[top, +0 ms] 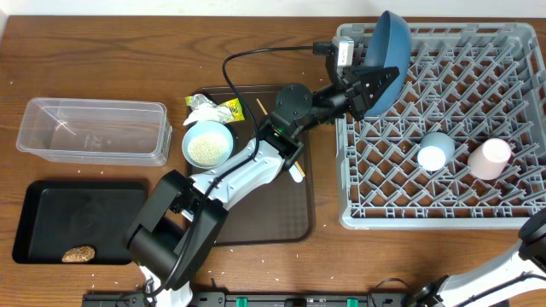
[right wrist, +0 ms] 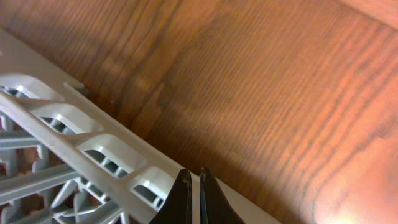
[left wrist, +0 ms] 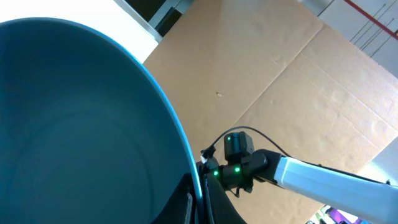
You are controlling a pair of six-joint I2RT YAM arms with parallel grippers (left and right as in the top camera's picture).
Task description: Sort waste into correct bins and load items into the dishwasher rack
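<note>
My left gripper (top: 368,85) is shut on the rim of the dark-blue bowl (top: 386,56) and holds it on edge over the rack's near-left corner; the bowl (left wrist: 81,124) fills the left wrist view, its rim between the jaws (left wrist: 202,199). The grey dishwasher rack (top: 444,217) holds a light blue cup (top: 436,151) and a pale pink cup (top: 490,158). A light blue bowl (top: 207,143) with rice sits on the brown tray (top: 281,230). A yellow-and-silver wrapper (top: 213,107) lies behind it. A brown food lump (top: 78,254) lies in the black tray (top: 34,213). My right gripper (right wrist: 191,186) is shut and empty over the rack's edge (right wrist: 93,146).
The clear plastic tub (top: 94,130) stands at the left, behind the black tray. A chopstick (top: 262,107) shows on the brown tray beside my left arm. Loose rice grains dot the table near the front edge. My right arm (top: 512,273) enters at the bottom right.
</note>
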